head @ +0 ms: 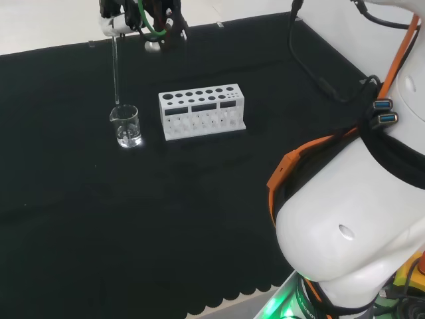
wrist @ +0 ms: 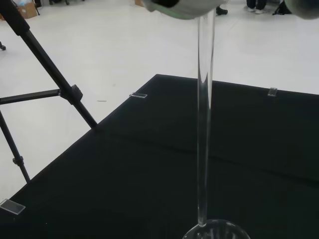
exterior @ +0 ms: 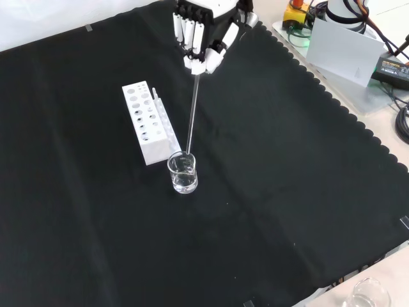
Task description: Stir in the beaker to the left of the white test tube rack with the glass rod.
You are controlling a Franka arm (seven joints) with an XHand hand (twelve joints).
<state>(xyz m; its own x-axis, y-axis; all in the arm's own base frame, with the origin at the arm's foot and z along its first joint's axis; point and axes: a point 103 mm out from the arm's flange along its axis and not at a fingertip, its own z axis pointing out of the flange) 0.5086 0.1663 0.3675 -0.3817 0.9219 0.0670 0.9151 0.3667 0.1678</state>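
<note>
I pinch the glass rod (exterior: 193, 109) between my hand's (exterior: 203, 38) curled fingers and thumb, its lower tip at the rim of the small glass beaker (head: 125, 125), which stands just left of the white test tube rack (head: 202, 110) in the head view. No writing on them is readable. The front view alone shows a second clear vessel (exterior: 369, 295) off the black cloth (exterior: 287, 192), and the wrist view a tripod (wrist: 45, 84) on the floor beyond.

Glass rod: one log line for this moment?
robot hand: shut on rod | rod: near upright, tip at beaker rim | beaker: beside rack | stir: not begun

Black-clothed bench (head: 199, 219) bears a beaker (head: 125, 125) beside a white rack (head: 202, 111).
</note>
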